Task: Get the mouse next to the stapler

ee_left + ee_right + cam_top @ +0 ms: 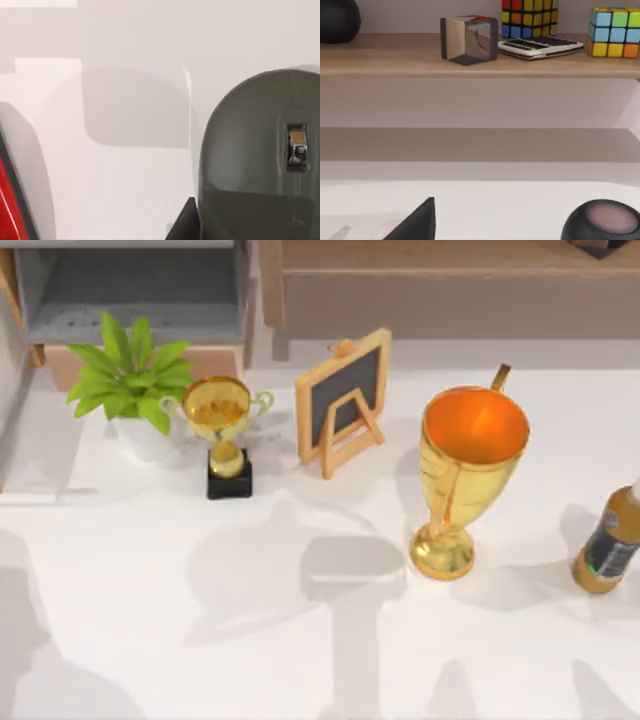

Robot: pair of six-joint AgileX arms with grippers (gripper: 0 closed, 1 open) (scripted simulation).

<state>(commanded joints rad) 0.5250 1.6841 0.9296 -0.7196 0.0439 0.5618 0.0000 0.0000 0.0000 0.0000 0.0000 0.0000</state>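
In the left wrist view a grey-green mouse [250,165] with a metal scroll wheel lies on the white table, close under the camera. A black part of my left gripper [182,225] pokes in right beside the mouse's edge. Across a bare stretch of table, a red body with a black rim [7,200] shows as a sliver; it may be the stapler. In the right wrist view a black part of my right gripper [417,220] hangs low over the table, facing a wooden shelf [395,65].
The top view shows a potted plant [130,375], a small gold trophy [225,425], a chalkboard easel [343,400], a large gold trophy [465,475] and a brown bottle [610,545]. The shelf holds colour cubes [615,30], a calculator [540,46] and a mirror cube [469,39]. A dark dome [602,220] sits nearby.
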